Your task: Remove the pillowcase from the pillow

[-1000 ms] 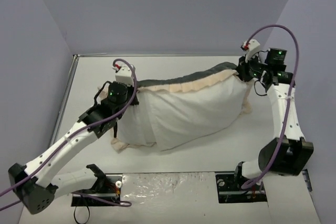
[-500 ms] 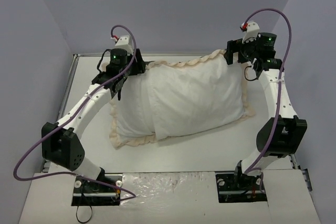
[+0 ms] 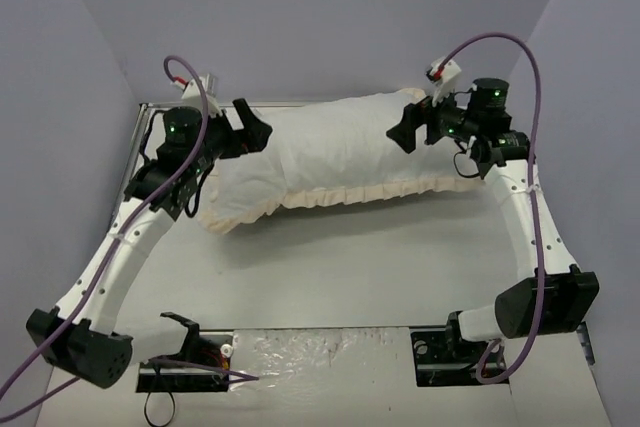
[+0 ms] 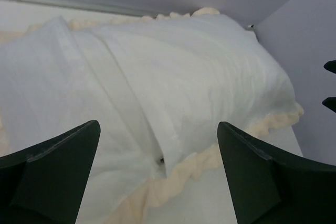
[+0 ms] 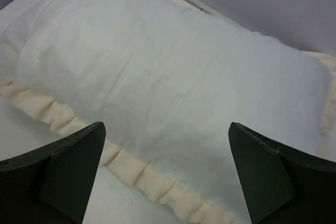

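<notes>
Left claw [image 3: 257, 132] wide open, nothing in it. The left wrist view has both its black fingers [image 4: 58, 163] spread apart with cloth showing beyond the gap, no contact visible. Right claw [image 3: 404, 127] is the same: jaws fully spread, empty, fingers [image 5: 63, 166] clear of the fabric in the right wrist view. Left claw hangs over the far-left corner of the pillowcase [image 3: 340, 152], right claw over its far-right end, the two pointing roughly at each other along the cover. From the top view alone I can't tell whether either tip brushes the cloth. Pillowcase is dropping through the air above the far half of the table [image 3: 350, 267], close to the far rim, long axis left-right, right end a bit farther back than the left, white face up. Cream frill [image 3: 350, 192] runs along the near edge and round the left end, and it also peeks out along the far edge in the left wrist view. An overlap flap [image 4: 136, 103] crosses the cover far-to-near, toward the left part. Pillow is inside and plumps the cover along its full length. Its own fabric is hidden, so I can't tell whether any shows at the flap. A purple cable [image 3: 535, 97] loops off the right wrist.
</notes>
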You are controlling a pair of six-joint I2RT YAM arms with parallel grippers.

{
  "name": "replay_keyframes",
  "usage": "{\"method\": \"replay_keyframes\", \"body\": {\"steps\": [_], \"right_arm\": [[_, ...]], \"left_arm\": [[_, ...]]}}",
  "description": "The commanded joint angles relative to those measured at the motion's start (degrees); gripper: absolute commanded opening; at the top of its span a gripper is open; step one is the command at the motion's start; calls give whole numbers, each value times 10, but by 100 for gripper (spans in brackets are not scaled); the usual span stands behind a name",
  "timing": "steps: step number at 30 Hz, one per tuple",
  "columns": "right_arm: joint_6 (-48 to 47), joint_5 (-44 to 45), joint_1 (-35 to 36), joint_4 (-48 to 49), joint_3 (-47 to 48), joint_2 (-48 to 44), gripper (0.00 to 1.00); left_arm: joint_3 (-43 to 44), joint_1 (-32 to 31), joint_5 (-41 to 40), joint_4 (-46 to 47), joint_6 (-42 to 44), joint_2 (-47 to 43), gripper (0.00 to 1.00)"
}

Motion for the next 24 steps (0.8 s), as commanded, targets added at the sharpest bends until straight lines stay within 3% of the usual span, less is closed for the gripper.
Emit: {"method": "replay_keyframes", "body": {"steps": [1, 7, 17, 23, 24], "right_arm": [[-2, 23, 49, -31, -29, 9, 100], [20, 87, 98, -30, -13, 38, 98], [37, 134, 133, -29, -20, 48, 97], [51, 164, 144, -29, -30, 33, 98], [53, 167, 146, -31, -29, 31, 98]], "left_arm": [[-94, 4, -24, -73, -32, -53, 94], [-154, 8, -73, -89, -41, -63, 94], [1, 9, -115, -97, -41, 135, 92], [82, 5, -173, -168, -16, 227, 80], [79, 4, -182, -180, -11, 233, 73]]}}
